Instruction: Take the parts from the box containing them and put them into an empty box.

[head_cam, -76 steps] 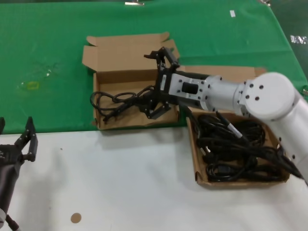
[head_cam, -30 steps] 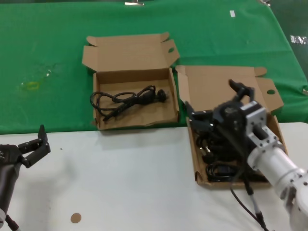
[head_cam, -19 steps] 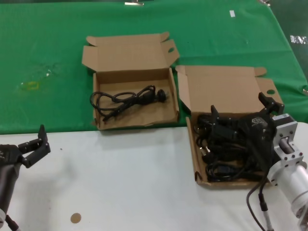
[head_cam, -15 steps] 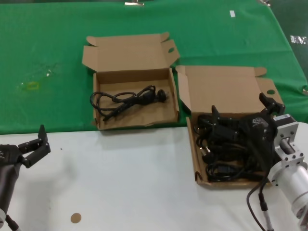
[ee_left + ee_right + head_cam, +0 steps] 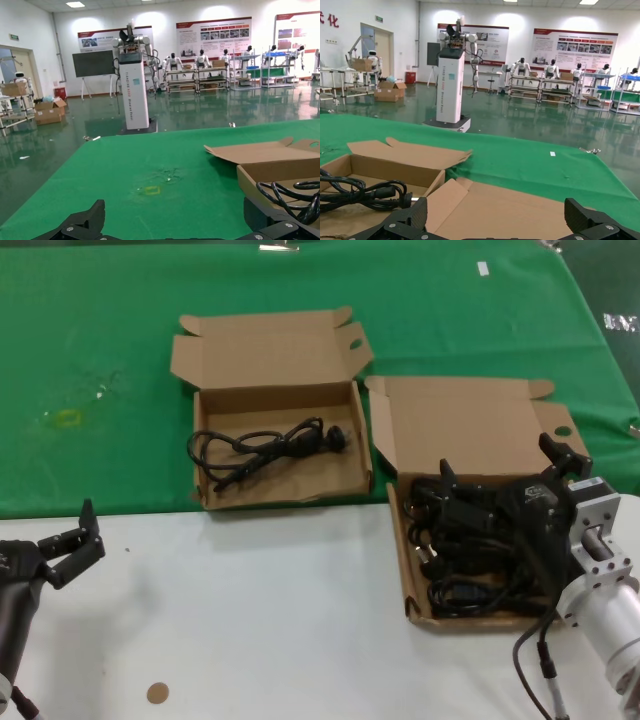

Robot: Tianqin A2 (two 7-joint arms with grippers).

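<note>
Hovering with its fingers apart, the right tool (image 5: 497, 475) sits over the cord pile (image 5: 470, 550) in the lower-right box (image 5: 415, 612). One cord (image 5: 262, 448) lies in the upper-centre box (image 5: 280, 497). Lower left, the left tool (image 5: 72, 539) waits, fingers apart, over the worktop (image 5: 270, 620).

Matt brown cardbd boxes (image 5: 275, 430); black rubbery cords (image 5: 470, 550); green cloth (image 5: 90, 360), smooth white table (image 5: 270, 620).

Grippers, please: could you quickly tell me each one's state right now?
Left gripper: open, holding nothing.
Right gripper: open, holding nothing, over the cords.
</note>
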